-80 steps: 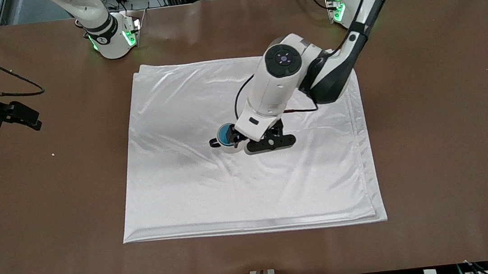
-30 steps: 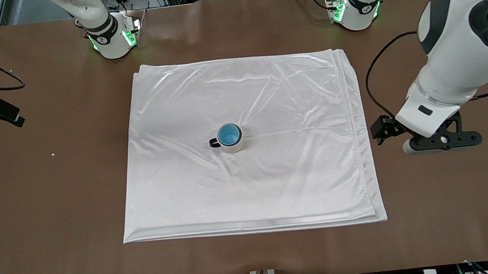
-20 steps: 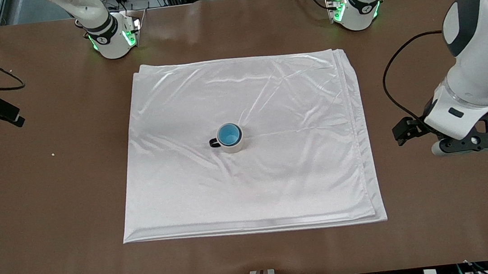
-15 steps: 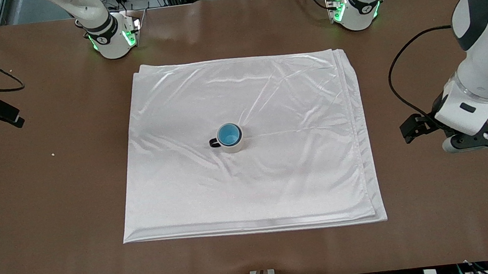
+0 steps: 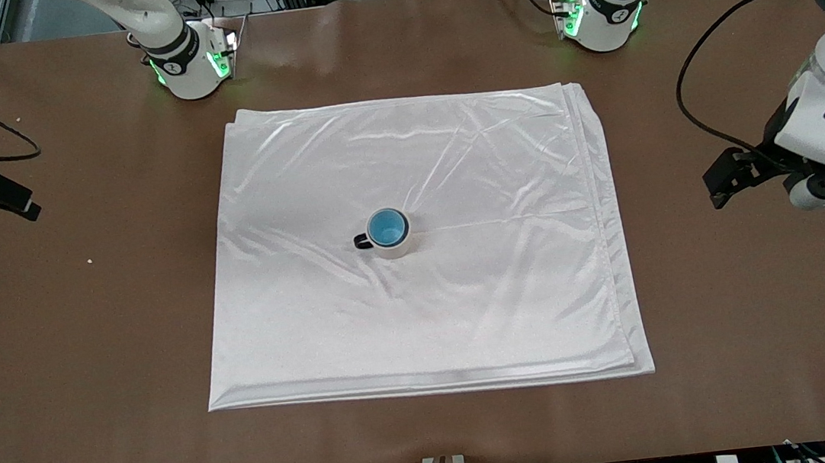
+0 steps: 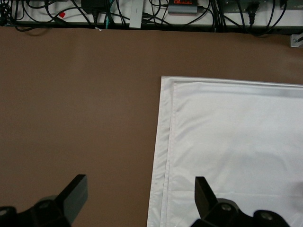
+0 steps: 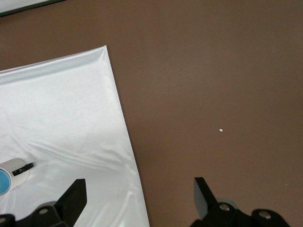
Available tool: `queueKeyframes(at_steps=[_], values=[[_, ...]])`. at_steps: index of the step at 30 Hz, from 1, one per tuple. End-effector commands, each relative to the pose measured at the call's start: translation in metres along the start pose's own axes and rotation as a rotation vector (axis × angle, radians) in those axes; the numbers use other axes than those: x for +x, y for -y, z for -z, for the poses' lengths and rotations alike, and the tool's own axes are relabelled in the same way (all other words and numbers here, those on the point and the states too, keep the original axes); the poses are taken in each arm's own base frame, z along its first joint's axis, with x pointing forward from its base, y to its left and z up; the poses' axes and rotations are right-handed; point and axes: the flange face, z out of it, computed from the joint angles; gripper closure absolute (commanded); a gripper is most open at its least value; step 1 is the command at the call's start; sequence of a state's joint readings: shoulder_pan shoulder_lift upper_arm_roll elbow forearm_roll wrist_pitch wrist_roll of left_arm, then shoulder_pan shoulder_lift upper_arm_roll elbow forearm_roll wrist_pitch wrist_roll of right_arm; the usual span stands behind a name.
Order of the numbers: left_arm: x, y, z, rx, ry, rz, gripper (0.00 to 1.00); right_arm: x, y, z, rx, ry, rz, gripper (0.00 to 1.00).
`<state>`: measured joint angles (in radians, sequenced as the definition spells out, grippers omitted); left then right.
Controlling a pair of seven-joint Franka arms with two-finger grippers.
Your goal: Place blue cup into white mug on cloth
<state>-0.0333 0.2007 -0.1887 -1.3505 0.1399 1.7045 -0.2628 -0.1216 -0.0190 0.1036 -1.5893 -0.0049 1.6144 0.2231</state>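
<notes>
The blue cup (image 5: 387, 226) sits inside the white mug (image 5: 394, 248), which stands upright near the middle of the cloth (image 5: 511, 290), its dark handle toward the right arm's end. My left gripper (image 5: 727, 179) is open and empty over bare table beside the cloth's edge, at the left arm's end. In the left wrist view the gripper (image 6: 140, 198) hangs by the cloth's corner (image 6: 227, 142). My right gripper (image 5: 9, 203) is open and empty, waiting at the right arm's end. The right wrist view shows this gripper (image 7: 138, 196), the cloth (image 7: 61, 118), the mug (image 7: 15, 169) and the cup (image 7: 3, 182).
The brown table (image 5: 736, 320) surrounds the cloth on all sides. A small white speck (image 5: 89, 260) lies on the table near the right arm's end and shows in the right wrist view (image 7: 221, 130). Both arm bases stand along the table's edge farthest from the front camera.
My left gripper was at the mug with the cup in it. It has let go and swung off the cloth toward the left arm's end. The right gripper barely shifted.
</notes>
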Motion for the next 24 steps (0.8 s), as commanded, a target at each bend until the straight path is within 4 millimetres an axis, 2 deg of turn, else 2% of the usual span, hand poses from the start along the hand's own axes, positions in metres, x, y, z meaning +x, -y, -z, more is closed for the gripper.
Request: queueKeyframes(at_steps=[1, 5, 13, 24], values=[[-0.018, 0.014, 0.013, 0.022, 0.011, -0.028, 0.0, 0.002, 0.005, 0.005, 0.014, 0.001, 0.009, 0.0], [-0.025, 0.016, 0.017, 0.027, 0.01, -0.032, 0.0, 0.002, 0.004, 0.004, 0.015, 0.003, 0.007, 0.0], [-0.03, 0.051, 0.016, -0.035, 0.036, -0.021, 0.0, 0.003, 0.004, 0.004, 0.018, 0.0, 0.007, 0.0], [-0.036, 0.053, 0.023, -0.046, 0.029, -0.016, 0.0, 0.004, -0.001, 0.005, 0.015, -0.004, 0.03, 0.0]])
